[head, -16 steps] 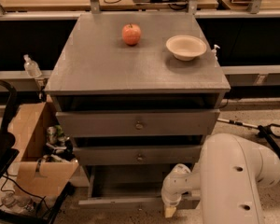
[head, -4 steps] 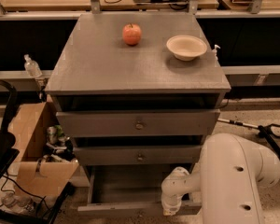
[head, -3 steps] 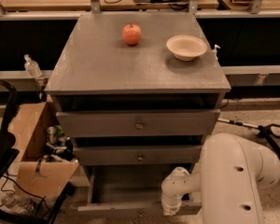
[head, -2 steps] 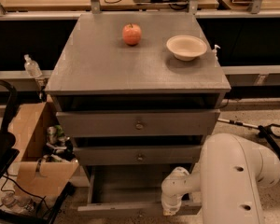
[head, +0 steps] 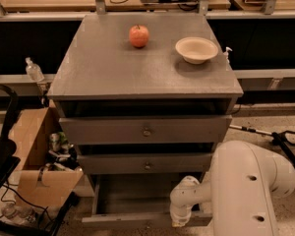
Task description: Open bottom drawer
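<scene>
The grey cabinet (head: 142, 73) has three drawers. The bottom drawer (head: 132, 219) is pulled out at the foot of the cabinet, its inside showing dark and its front edge near the picture's lower border. Its knob is hidden. My white arm (head: 246, 191) reaches in from the lower right, and the gripper (head: 179, 219) sits at the drawer's front edge, right of centre. The top drawer (head: 146, 130) and the middle drawer (head: 146, 164) stand slightly forward with round knobs showing.
A red apple (head: 138, 35) and a white bowl (head: 196, 49) stand on the cabinet top. An open cardboard box (head: 37, 161) with clutter stands on the floor at the left. A black frame (head: 2, 146) is at the far left. A tool (head: 270, 134) lies on the floor at the right.
Since the oldest frame the bottom drawer has come out further and the gripper has moved outward with it. Over the last second nothing visibly moves.
</scene>
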